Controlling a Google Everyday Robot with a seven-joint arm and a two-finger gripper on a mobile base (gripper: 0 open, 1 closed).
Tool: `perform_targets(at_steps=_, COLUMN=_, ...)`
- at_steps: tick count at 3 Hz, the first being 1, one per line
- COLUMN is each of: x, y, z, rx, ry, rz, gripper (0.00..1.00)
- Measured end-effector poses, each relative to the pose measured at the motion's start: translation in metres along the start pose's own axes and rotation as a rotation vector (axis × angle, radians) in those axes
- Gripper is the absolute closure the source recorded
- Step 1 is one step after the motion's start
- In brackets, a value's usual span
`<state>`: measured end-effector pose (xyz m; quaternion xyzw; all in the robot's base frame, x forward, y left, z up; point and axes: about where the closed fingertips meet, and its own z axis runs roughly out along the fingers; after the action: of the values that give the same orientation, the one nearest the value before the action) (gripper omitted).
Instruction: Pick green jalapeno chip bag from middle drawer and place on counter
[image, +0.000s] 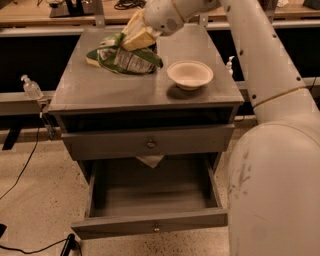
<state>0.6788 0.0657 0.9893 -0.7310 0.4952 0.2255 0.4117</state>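
Observation:
The green jalapeno chip bag (125, 59) hangs low over the back left of the counter (100, 92), its lower edge on or just above the surface. My gripper (134, 36) is right above it, shut on the bag's upper edge. My arm comes in from the upper right, and a large part of it fills the right foreground. The middle drawer (150, 223) is pulled out at the bottom of the cabinet and its inside looks empty.
A white bowl (190, 74) stands on the counter to the right of the bag. A closed drawer with a taller front (150, 143) sits above the open one. Small bottles (31, 87) stand on rails at either side. Wooden tabletops (30, 10) lie behind.

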Motion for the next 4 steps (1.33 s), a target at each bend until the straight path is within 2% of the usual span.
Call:
perform_targets(at_steps=1, x=0.011, y=-0.019, z=0.017, rx=0.040, ry=0.060, rz=0.067, gripper=1.00)
perform_targets(at_steps=2, x=0.020, y=-0.039, z=0.033, rx=0.102, ry=0.113, rz=0.156, gripper=1.00)
perform_targets(at_steps=3, x=0.022, y=-0.049, z=0.048, rx=0.139, ry=0.158, rz=0.182, gripper=1.00)
perform_targets(at_steps=4, x=0.038, y=-0.050, z=0.062, rx=0.159, ry=0.190, rz=0.224, gripper=0.83)
